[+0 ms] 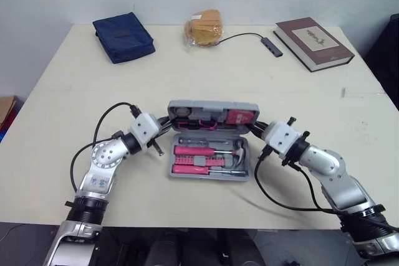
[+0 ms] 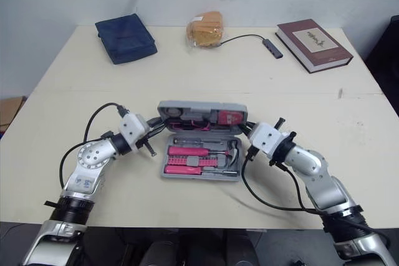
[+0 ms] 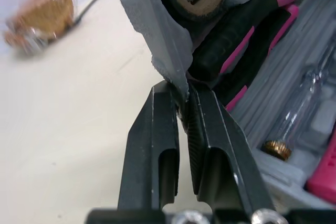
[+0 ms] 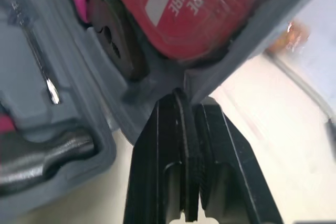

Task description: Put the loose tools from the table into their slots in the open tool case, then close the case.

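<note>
One grey tool case (image 1: 212, 167) at the counter's (image 1: 280, 91) near middle, pink-handled tools (image 1: 196, 152) and hammer (image 1: 237, 153) slotted inside, lid (image 1: 213, 113) half raised, left gripper (image 3: 184, 93) pinching its left edge, right gripper (image 4: 190, 102) pinching its right corner, blue pouch (image 1: 123, 37) and book (image 1: 313, 43) far behind.

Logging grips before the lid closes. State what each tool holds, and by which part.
Both hold the raised grey plastic tool-case lid: the left tool pinches its left side edge, the right tool its right side edge.
</note>
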Controlling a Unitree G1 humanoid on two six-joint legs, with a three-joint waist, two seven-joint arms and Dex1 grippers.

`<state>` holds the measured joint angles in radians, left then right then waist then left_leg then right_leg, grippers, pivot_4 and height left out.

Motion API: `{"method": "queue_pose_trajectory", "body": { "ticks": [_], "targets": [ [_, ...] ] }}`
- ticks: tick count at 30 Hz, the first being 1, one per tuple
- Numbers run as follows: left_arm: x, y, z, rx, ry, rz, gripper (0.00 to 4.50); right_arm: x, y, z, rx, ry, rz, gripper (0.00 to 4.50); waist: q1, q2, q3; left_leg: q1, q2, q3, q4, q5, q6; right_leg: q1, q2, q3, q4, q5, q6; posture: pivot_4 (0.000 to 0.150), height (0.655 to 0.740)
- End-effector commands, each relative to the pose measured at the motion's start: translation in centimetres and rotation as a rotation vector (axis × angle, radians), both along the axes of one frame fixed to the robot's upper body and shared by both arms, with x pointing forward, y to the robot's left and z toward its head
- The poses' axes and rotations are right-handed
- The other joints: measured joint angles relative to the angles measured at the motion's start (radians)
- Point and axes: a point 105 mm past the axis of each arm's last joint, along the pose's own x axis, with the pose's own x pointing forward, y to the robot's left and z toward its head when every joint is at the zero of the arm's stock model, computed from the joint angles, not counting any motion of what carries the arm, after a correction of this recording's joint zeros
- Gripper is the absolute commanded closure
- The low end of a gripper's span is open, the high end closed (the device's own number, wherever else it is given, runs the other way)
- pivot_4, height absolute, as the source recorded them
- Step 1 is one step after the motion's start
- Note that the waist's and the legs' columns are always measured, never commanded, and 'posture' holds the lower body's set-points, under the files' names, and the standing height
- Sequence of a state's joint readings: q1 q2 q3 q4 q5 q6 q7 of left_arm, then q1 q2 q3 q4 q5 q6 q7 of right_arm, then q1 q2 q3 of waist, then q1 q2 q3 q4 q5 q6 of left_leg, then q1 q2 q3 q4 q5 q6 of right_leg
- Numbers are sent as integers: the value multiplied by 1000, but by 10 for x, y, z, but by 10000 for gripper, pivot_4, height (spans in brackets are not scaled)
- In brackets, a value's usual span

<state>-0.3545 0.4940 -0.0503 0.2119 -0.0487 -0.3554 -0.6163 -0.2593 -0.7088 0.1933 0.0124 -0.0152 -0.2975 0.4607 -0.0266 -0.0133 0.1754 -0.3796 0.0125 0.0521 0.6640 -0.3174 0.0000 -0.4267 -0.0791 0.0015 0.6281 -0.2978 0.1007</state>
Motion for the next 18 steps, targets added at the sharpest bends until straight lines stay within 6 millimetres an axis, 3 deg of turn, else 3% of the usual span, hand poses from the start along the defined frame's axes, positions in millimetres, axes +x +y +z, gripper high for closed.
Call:
{"method": "queue_pose_trajectory", "body": {
  "ticks": [1, 3, 5, 7, 10, 14, 18],
  "targets": [
    [-18, 3, -12, 91, -37, -72, 44894, -7, -23, -21, -174, -49, 0, 45000, 0, 0, 0, 1, 0, 1, -1, 0, 1, 1, 0, 1, 0, 0, 0, 1500, 7400],
    [-21, 6, -13, 127, -77, -75, 44894, -10, -26, -24, -162, -47, 4, 45000, 0, 0, 0, 5, 1, 3, -1, -2, 2, 4, 0, 2, -1, 0, 0, 1500, 7400],
    [-30, 2, -17, 109, -53, -136, 37584, -14, -24, -20, -154, -82, 33, 45000, -1, 0, 0, 11, 1, 3, -1, -5, 6, 10, 0, 2, -3, 0, 0, 1500, 7400],
    [-33, 4, -17, 99, -54, -147, 29378, -20, -22, -22, -173, -108, 72, 37012, 0, 1, 0, 15, 2, 2, -1, -7, 8, 15, -1, 3, -4, 0, 0, 1500, 7400],
    [-36, 40, -23, 157, -8, -54, 16380, -23, -50, -23, -245, -149, -14, 23201, 0, 0, 0, 14, 2, -1, -1, -7, 9, 16, -2, 4, -6, 0, -1, 1500, 7400],
    [-56, 82, -30, 184, 131, -21, 16380, -34, -83, -23, -274, -110, -70, 23201, -9, 1, 0, 12, 3, -1, -1, -8, 8, 14, -1, 6, -5, -1, -2, 1500, 7400],
    [-53, 101, -16, 156, 132, 45, 16380, -40, -102, -17, -248, -95, -109, 23201, -4, 0, 0, 16, 3, -1, -2, -8, 8, 17, -1, 5, -4, -2, -3, 1500, 7400]
  ]
}}
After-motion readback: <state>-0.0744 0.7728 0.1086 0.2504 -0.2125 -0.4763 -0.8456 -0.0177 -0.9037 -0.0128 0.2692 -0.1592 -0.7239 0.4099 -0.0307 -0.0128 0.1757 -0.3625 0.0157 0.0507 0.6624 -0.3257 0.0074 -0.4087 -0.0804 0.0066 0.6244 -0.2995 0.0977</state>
